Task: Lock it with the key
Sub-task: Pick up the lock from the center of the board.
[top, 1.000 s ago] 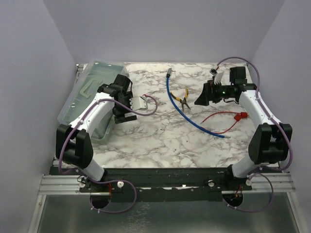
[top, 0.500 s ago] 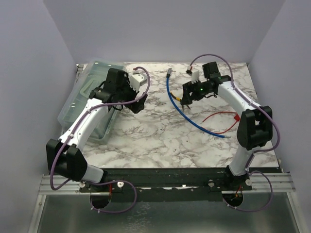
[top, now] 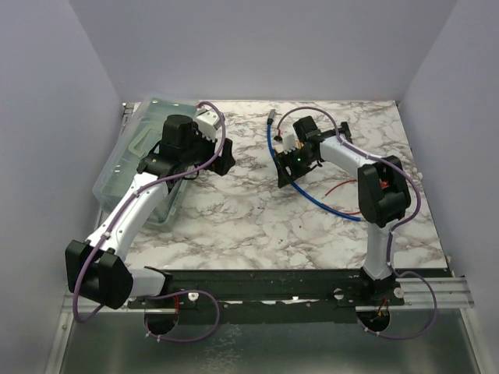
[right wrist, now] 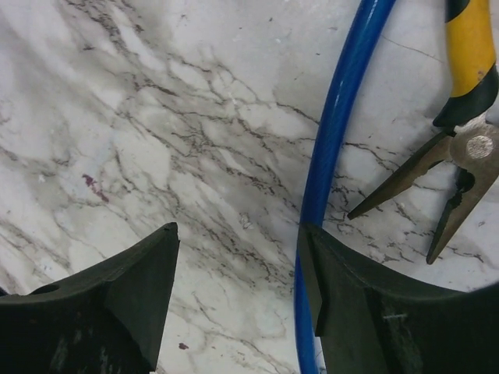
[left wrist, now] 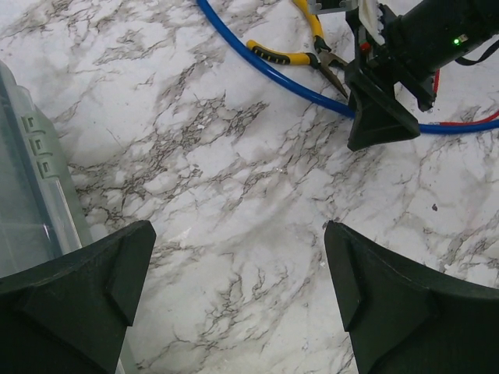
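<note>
- Over the last second the right arm has swung in from the right edge toward the middle of the tabletop (top: 257, 226). The left arm has reached farther toward the back edge.
- The right pincer (right wrist: 238, 257) has narrowed since then. It is still partly open, with bare marble between its fingers and nothing in its hold.
- It hangs low over the blue cable (right wrist: 335, 132), which passes just inside one finger. I cannot tell whether they touch.
- The yellow-handled pliers (right wrist: 472, 144) lie just beside the cable on the side away from the pincer's gap, jaws parted.
- The left pincer (left wrist: 238, 257) is spread wide and holds nothing. It hovers over open marble, pointed toward the right pincer.
- The clear plastic bin (top: 117, 167) sits along the left edge, reaching the back-left corner. Its wall shows just beside one finger of the left pincer.
- The cable runs from near the middle of the back edge down toward the right edge.
- I cannot pick out the key or the lock from any view, so I cannot say where they are.
</note>
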### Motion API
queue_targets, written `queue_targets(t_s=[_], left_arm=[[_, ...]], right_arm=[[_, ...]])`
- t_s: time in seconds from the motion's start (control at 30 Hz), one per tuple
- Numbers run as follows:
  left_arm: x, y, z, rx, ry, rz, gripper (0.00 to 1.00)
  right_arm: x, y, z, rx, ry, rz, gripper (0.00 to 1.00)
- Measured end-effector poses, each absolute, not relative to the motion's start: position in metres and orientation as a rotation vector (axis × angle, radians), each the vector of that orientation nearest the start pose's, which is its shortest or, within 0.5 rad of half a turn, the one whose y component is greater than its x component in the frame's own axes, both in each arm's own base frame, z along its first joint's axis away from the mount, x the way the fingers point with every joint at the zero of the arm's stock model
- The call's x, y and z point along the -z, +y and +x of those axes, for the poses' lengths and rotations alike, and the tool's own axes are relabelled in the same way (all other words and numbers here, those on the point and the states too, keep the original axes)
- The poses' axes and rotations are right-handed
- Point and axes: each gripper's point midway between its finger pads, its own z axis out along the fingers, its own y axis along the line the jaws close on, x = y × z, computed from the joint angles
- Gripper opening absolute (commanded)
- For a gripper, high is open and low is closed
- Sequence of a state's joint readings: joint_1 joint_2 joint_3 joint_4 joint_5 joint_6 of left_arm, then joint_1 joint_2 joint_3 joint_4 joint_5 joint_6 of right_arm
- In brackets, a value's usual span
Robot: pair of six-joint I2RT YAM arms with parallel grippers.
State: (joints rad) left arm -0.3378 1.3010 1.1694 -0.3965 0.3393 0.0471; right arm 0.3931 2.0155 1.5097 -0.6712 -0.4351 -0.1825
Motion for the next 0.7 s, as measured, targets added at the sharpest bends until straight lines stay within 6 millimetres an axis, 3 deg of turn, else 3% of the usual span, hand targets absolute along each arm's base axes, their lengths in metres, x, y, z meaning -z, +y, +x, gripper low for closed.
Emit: queue_targets(t_s=[0.4,0.5,0.6,0.7], left_arm=[[-0.256,-0.182,0.349,0.537,1.944,0.568,0.99],[-0.256,-0.182,0.35,0.534,1.937,0.567,0.99],[-0.253,-0.182,0.35,0.529,1.94,0.563,0.99],[-0.254,-0.181,0.352,0.521,1.936,0.557,0.99]], right_arm=[[-0.032,0.219,0.393,-0.485,2.612,-0.868,0.62],[-0.031,0.22,0.393,-0.457,2.609,-0.879,0.52],[-0.027,0.221,0.394,-0.413,2.605,-0.892,0.35],[-0.022,0.221,0.397,-0.338,2.595,-0.908,0.33]])
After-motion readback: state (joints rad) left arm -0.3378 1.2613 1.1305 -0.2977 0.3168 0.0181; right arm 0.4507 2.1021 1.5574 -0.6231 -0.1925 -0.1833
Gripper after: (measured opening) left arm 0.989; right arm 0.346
